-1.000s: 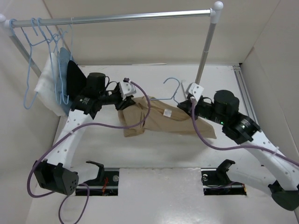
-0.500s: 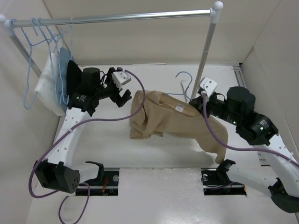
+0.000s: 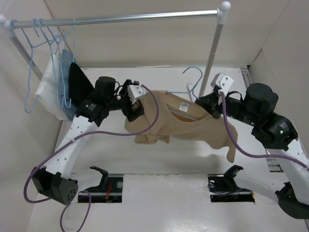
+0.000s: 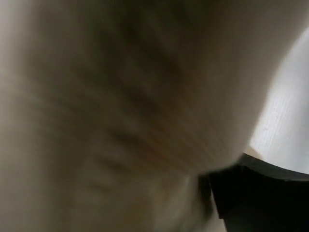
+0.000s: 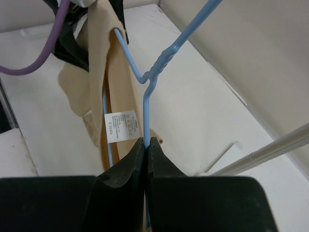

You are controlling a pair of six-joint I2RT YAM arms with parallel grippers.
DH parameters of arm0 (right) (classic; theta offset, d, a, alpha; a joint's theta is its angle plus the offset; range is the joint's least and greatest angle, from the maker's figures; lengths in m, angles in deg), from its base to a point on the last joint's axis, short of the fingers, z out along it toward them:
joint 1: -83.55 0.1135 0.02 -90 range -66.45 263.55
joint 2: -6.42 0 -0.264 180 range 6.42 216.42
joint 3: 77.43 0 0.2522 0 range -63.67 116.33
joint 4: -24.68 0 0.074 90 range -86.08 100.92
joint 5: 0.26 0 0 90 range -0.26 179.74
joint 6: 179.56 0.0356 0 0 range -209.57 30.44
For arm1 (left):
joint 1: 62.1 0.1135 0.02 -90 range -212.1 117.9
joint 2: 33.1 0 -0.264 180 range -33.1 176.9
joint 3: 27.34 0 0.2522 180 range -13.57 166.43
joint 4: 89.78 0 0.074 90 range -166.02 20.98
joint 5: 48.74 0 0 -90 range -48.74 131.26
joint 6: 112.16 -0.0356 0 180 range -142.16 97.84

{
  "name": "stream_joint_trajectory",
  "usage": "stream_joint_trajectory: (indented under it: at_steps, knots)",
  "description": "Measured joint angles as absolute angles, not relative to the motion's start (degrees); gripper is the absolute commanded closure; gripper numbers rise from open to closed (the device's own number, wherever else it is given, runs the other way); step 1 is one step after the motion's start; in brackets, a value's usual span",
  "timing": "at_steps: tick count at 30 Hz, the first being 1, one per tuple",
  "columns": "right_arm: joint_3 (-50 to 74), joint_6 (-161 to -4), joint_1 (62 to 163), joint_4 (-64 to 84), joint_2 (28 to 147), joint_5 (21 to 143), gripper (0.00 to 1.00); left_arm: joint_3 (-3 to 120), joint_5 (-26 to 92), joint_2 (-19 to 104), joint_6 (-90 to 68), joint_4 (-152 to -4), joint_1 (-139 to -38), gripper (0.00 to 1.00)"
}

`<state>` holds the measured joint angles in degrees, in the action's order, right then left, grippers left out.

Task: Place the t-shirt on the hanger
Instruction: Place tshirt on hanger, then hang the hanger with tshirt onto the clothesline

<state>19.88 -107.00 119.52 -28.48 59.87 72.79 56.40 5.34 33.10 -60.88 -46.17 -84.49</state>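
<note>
The clothes rail [image 3: 145, 18] is standing over the white surface [image 3: 164, 157]. The t-shirt [image 3: 193, 128] is hanging in the air between the two arms, clear of the surface, with one sleeve drooping toward the right arm's base. The hanger [image 5: 159, 65] is sitting partly inside the shirt's neck opening, its hook sticking up and out. The right claw [image 5: 146, 142] is pinching the wire just below the twisted neck, fingers pressed together on it, and is carrying the weight of both. The left claw [image 3: 135, 110] is pressing against the bunched shoulder at the shirt's other end. Its wrist view is all blurred tan cloth, but the claw is open, not gripping. The small white label [image 5: 121, 126] is dangling beside the wire.

The dressing step looks to be under way. Next, the left claw is probably needing a fresh hold on that bunched shoulder, drawing it over the hanger's free end.
</note>
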Motion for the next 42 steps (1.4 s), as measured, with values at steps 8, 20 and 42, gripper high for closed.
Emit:
stream_joint_trajectory:
  at_steps: [8, 20, 42]
  knots:
    - [24.03, -103.78, 119.52, -33.46, 62.82, 79.68, 1.00, 56.34, 9.05, 32.90, -55.72, -49.93, -83.25, 0.00]
    - [64.91, -99.00, 120.48, -48.11, 82.30, 108.55, 1.00, 55.37, 28.33, 27.33, -33.60, -67.79, -81.46, 0.00]
    - [74.35, -102.91, 120.17, -42.99, 101.16, 119.09, 1.00, 45.98, 26.34, 24.20, -29.36, -68.21, -81.48, 0.00]
